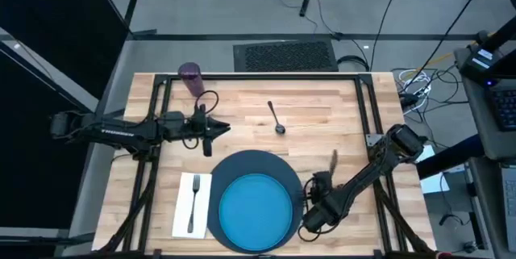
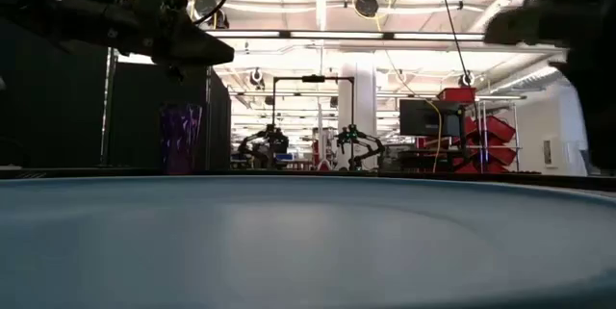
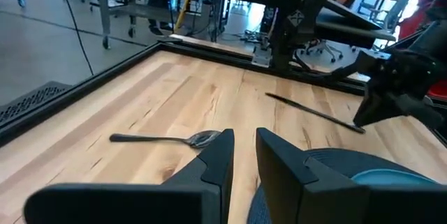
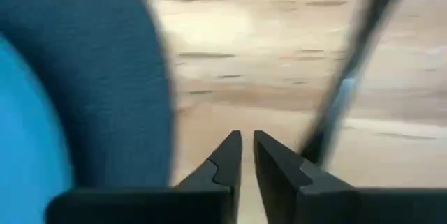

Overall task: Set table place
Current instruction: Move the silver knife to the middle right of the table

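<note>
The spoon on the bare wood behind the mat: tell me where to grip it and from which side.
Grip the spoon mid-handle, coming straight down from above. It lies flat and alone on the table, its thin handle pointing to the far edge and its bowl towards the mat, so fingers should straddle the handle across its width. The left gripper, nearly shut, hovers closest and would probably need to open first.

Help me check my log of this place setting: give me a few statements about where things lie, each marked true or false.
1. The fork lies on the white napkin. True.
2. The purple cup stands on the blue plate. False: it stands at the table's far left corner.
3. The spoon lies on bare wood beyond the mat. True.
4. The knife rests on the plate. False: it is at the right gripper, right of the mat.
5. The left gripper holds the spoon. False: its fingers are nearly shut on nothing.
</note>
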